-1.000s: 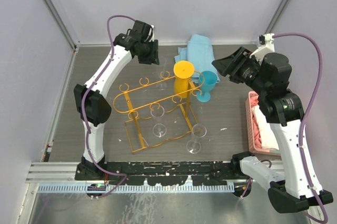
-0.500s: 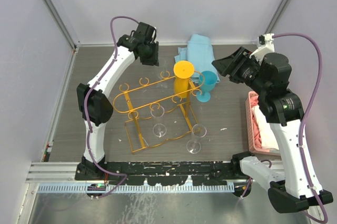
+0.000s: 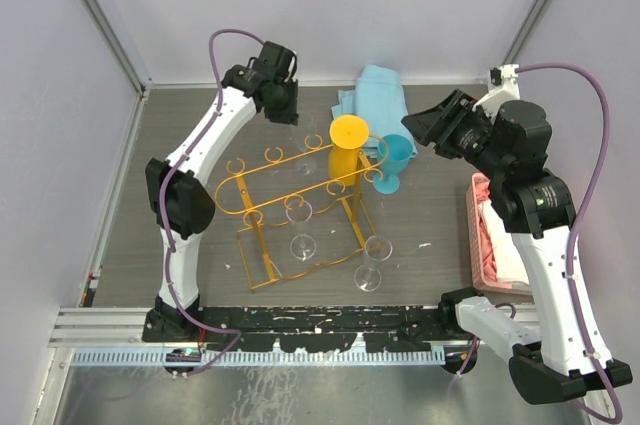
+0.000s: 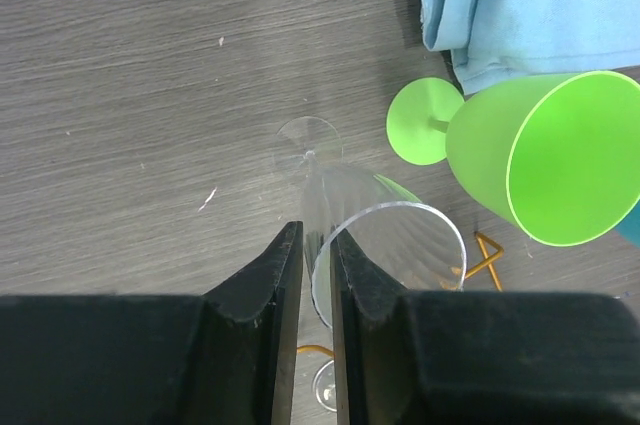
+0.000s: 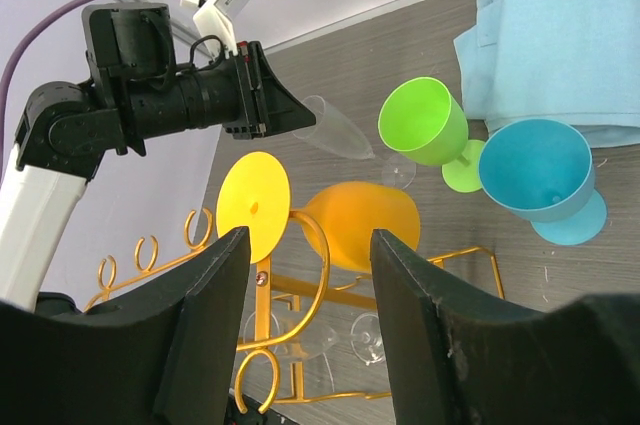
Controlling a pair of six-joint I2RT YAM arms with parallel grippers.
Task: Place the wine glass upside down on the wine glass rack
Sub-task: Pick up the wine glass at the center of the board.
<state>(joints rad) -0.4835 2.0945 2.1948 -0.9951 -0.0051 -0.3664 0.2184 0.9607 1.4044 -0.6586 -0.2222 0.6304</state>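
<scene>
Left gripper clamped on rim of clear wine glass, tilted, far of wine glass rack. Right gripper spread, empty. Grey wood-grain table, pale walls.

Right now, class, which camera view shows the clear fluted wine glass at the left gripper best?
The left wrist view: the clear fluted wine glass fills it, rim pinched. The right wrist view shows it sideways; overhead it is barely visible.

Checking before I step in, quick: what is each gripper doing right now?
Left gripper: shut on the rim of the clear wine glass.
Right gripper: open, holding nothing.
</scene>
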